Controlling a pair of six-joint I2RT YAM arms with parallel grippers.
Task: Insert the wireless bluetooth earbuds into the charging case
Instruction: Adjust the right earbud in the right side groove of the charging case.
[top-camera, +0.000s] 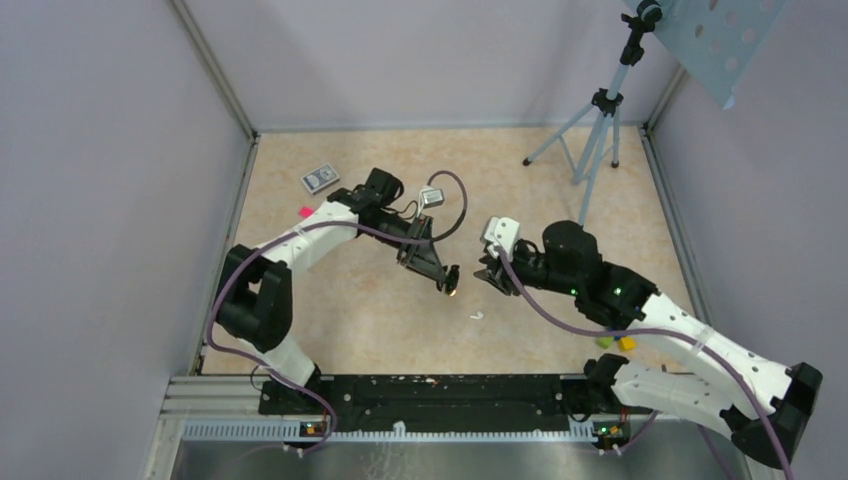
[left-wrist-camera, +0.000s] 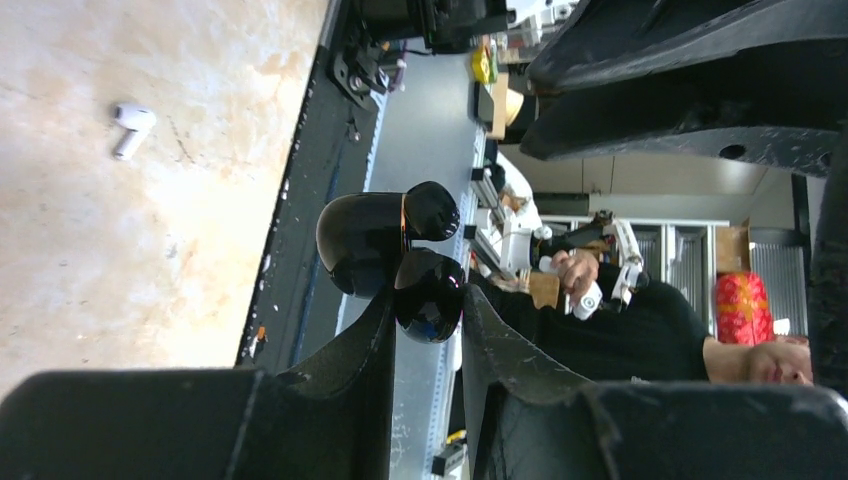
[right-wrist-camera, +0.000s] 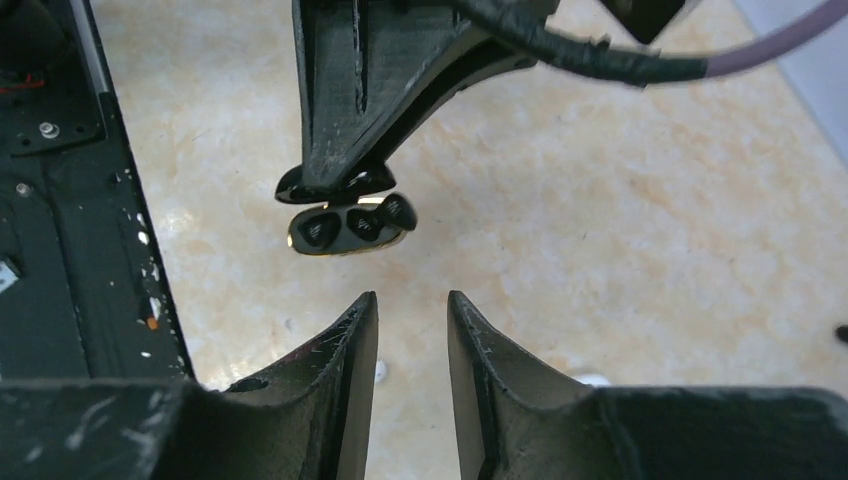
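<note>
a grey box (top-camera: 320, 179) and a small pink piece (top-camera: 305, 211) lay near the far left corner of the table (top-camera: 380, 330), and a tripod (top-camera: 595, 130) stood at the far right. a green block (top-camera: 604, 342) and a yellow block (top-camera: 627, 343) sat toward the near right, partly under the right arm.

the left gripper (left-wrist-camera: 428, 300) was clamped on the glossy black charging case (right-wrist-camera: 345, 225), held above the middle of the table. its fingers (right-wrist-camera: 340, 120) covered the case's upper edge in the right wrist view. the right gripper (right-wrist-camera: 412, 300) faced the case from just beside it, its jaws a narrow gap apart with nothing between them.

the case was open. its long axis ran across the right wrist view, rising slightly to the right, with its inner face turned toward the right gripper. dark rounded shapes sat in it, but whether they were earbuds could not be told. one white earbud (left-wrist-camera: 130, 128) lay on its side on the table, between the grippers and the near edge.
</note>
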